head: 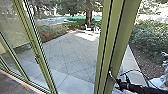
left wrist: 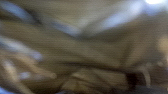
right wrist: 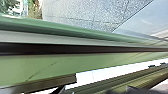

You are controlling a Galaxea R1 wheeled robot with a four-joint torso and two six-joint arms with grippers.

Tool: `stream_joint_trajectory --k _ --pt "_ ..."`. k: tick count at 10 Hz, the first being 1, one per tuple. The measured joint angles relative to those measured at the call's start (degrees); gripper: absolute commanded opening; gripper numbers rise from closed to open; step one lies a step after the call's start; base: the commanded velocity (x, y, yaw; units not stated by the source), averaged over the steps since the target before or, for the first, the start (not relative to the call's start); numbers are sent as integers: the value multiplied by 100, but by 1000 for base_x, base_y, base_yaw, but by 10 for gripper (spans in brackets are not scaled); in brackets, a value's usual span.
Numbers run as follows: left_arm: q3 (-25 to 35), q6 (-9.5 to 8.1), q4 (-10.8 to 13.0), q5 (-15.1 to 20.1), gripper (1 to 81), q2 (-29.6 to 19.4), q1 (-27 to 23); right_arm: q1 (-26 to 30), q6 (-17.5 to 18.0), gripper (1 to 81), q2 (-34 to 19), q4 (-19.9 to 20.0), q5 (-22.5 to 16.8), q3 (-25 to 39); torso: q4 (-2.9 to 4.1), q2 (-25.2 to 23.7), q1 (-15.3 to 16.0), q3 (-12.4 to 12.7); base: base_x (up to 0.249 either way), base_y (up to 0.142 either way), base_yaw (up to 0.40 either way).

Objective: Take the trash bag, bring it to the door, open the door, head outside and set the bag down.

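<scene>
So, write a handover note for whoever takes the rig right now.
Left gripper: grip can't be confirmed; its wrist view shows blurred brown folds, likely the trash bag.
Right gripper: at the green frame post, low down; grip unclear.
Done: robot is at the glass front, paved yard just beyond. Bag pickup looks likely, unconfirmed.
Left: going out and setting the bag down. Whether the door is open, I can't tell.
</scene>
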Motion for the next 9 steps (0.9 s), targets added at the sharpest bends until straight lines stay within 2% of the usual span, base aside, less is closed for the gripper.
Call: stream_joint_trajectory --k 2,3,9 --pt "0 2 0 -22 10 0 -41 -5 39 811 -78 24 -99 39 0 -5 -8 2 99 0 0" --pt "0 0 -2 0 10 0 0 26 -11 811 -132 27 -278 56 0 -5 -8 2 99 0 0" --pt "0 0 0 -16 10 0 -15 190 108 811 -212 188 -417 -182 0 -2 -1 0 72 0 0"
